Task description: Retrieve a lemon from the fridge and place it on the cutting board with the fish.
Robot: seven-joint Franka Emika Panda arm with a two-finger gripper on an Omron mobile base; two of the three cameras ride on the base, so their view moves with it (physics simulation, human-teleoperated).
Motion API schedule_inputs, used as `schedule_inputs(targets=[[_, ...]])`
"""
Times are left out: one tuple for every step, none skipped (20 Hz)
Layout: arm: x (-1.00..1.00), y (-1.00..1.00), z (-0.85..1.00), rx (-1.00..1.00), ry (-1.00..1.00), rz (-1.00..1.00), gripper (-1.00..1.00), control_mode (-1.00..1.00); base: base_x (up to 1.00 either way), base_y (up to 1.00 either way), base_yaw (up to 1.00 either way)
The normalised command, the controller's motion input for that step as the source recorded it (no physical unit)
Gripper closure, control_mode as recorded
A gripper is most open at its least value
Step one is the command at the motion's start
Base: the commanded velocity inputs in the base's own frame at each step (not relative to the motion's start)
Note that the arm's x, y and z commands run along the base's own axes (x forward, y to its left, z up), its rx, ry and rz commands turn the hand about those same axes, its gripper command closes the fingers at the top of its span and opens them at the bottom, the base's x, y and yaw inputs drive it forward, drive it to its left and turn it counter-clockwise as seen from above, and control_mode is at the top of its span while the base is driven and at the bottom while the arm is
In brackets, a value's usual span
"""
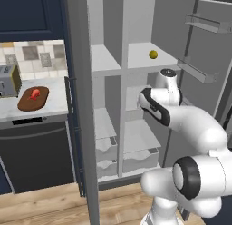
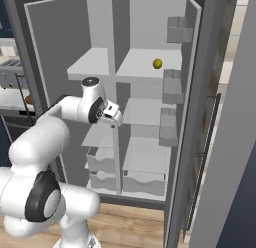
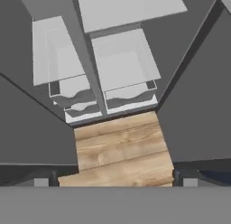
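Two doors of the fridge (image 1: 136, 33) stand wide open, and everything below is placed against that fridge. Far to its left, on the table (image 1: 54, 90), a toaster (image 1: 9, 80) sits at the picture's edge. Just right of the toaster, still left of the fridge, lies the cutting board (image 1: 32, 98) with the fish (image 1: 34, 93) on top of it. Under the table, a dark appliance front (image 1: 38, 151) reaches down to the wooden floor (image 1: 45, 203). Inside the fridge, the lemon (image 1: 153, 54) rests alone on the upper right shelf (image 2: 150, 64), toward its right side. Below that shelf, in front of the fridge's middle compartments, the arm reaches in with its hand (image 2: 113, 113) well under the lemon and apart from it. The fingers are spread; nothing is seen between them. Pale drawers (image 3: 122, 94) sit at the fridge bottom, and door racks (image 1: 199, 72) line the right door.
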Motion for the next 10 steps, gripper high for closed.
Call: schedule_inputs(targets=[[-0.07,0.0,0.01,-0.07,0.14,0.23,-1.0,-1.0,0.0,0.0,0.0],[-0.36,0.0,0.15,-0.01,0.01,0.22,-1.0,-1.0,0.0,0.0,0.0],[-0.41,0.0,0.36,0.0,0.0,0.22,-1.0,-1.0,0.0,0.0,0.0],[-0.51,0.0,0.52,-0.01,0.0,0.17,-1.0,-1.0,0.0,0.0,0.0],[-0.6,0.07,0.65,-0.09,0.0,0.11,-1.0,-1.0,0.0,0.0,0.0],[-0.6,0.09,0.64,-0.15,-0.08,0.06,-1.0,-1.0,0.0,0.0,0.0],[-0.64,0.15,0.59,-0.15,-0.08,0.07,-1.0,-1.0,0.0,0.0,0.0],[-0.57,0.11,0.6,-0.13,-0.02,0.06,-1.0,-1.0,0.0,0.0,0.0],[-0.5,0.11,0.52,-0.08,0.0,0.03,-1.0,-1.0,0.0,0.0,0.0],[-0.51,0.05,0.46,-0.03,0.0,0.03,-1.0,-1.0,0.0,0.0,0.0]])
